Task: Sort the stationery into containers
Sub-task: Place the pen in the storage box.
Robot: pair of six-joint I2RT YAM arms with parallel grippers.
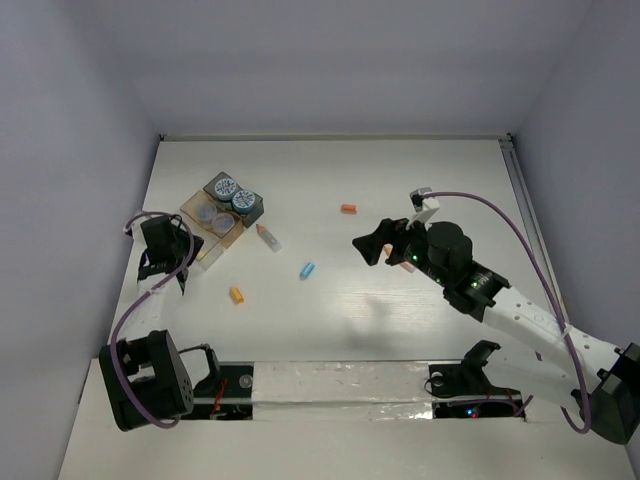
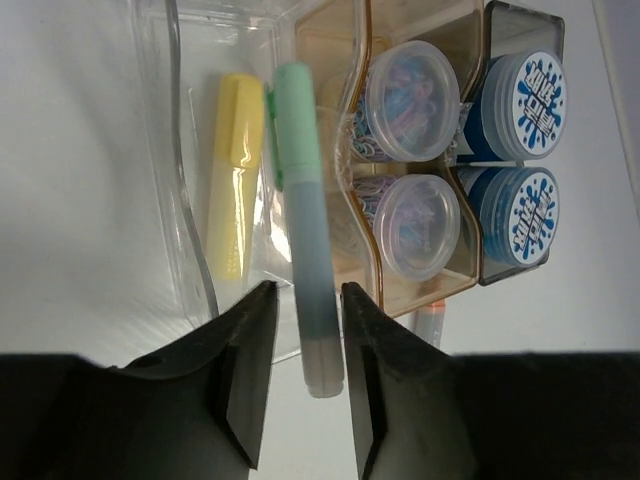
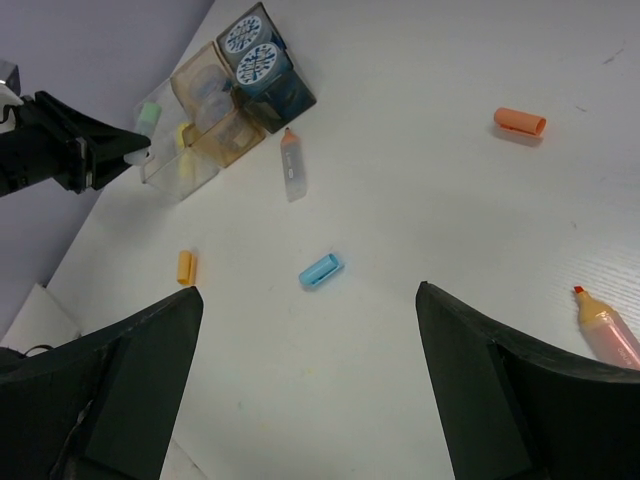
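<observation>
Left gripper [image 2: 305, 300]: jaws pinched on the tail end of the green-capped pen [image 2: 298, 190]. The pen runs ahead of the jaws over the clear tray [image 2: 178, 150], just beside the yellow pen [image 2: 236, 180].

Judgement: lower it flat inside the tray wall before release, since its cap sits close to the tan tray [image 2: 352, 60] rim and may bridge.

Right gripper [image 3: 308, 292]: jaws wide, empty.
</observation>
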